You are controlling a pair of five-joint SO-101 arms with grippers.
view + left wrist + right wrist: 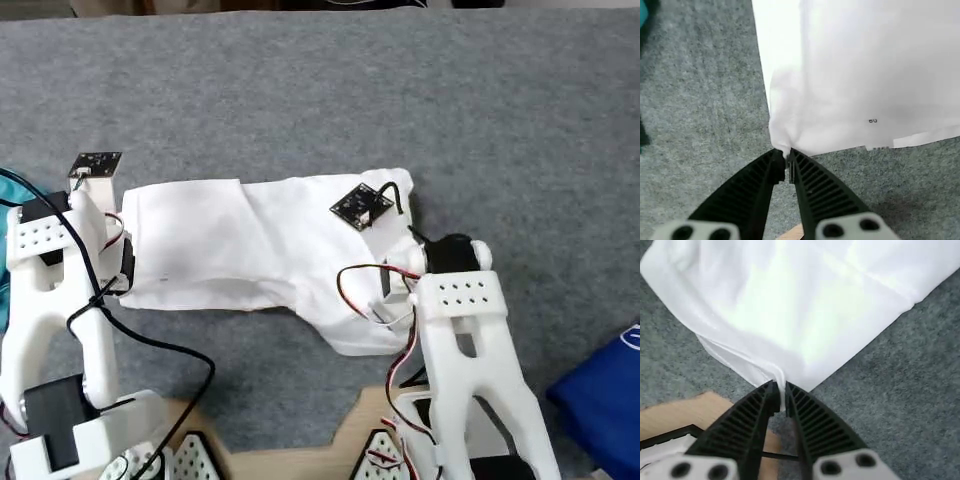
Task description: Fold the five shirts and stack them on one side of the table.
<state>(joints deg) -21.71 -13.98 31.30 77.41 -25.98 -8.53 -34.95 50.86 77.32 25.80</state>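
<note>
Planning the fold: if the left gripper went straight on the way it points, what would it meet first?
Likely the white shirt: the left gripper is shut on its corner, cloth directly ahead.

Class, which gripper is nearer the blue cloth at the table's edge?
Right. The right gripper pinches the white shirt at the end nearest the blue cloth; the left gripper pinches its opposite end, farther away.

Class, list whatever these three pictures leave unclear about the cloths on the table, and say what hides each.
High view: the blue cloth is cut off by the right edge, so its shape and fold are unknown.
High view: the teal thing is cut by the left edge and sits partly behind an arm.
Left wrist view: the small mark on the white shirt is too small to read.
</note>
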